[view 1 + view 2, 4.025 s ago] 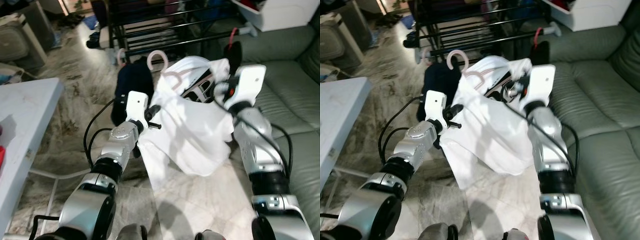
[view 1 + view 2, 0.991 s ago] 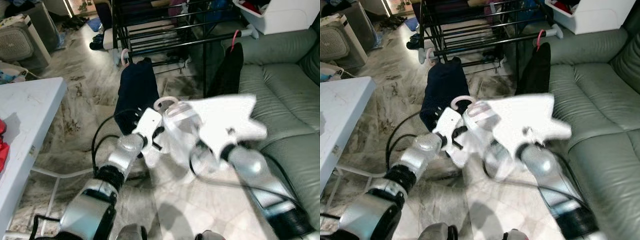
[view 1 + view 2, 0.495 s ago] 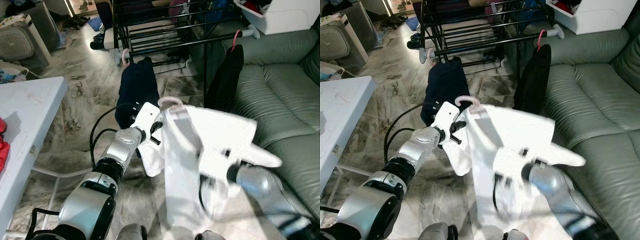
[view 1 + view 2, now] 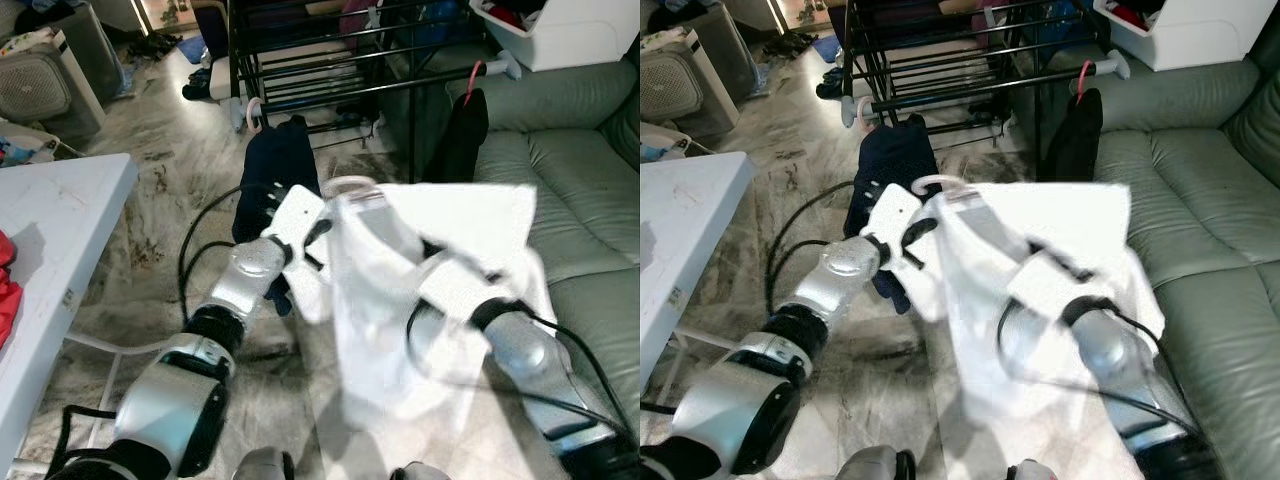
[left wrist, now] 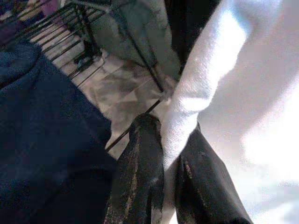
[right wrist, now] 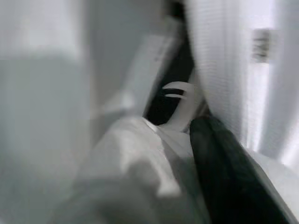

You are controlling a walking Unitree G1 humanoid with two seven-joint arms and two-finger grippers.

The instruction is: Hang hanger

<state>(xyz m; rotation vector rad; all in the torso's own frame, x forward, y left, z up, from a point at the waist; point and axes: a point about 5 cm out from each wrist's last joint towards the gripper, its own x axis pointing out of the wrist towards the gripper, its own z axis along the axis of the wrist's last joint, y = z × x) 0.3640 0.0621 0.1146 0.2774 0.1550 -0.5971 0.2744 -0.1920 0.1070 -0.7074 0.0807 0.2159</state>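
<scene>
Hanger and its white shirt are held in front of the black rack; left end effector is clamped on cloth, right end effector's grip cannot be told.

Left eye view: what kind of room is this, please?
Probably a home living room also used for laundry: a green leather sofa, a black drying rack with dark clothes on hangers, a marble-look floor, and a white table.

The loose white cotton garment hides most of the pale pink plastic hanger and covers the right gripper; the right wrist view is blurred, its 1 dark finger indistinct
</scene>
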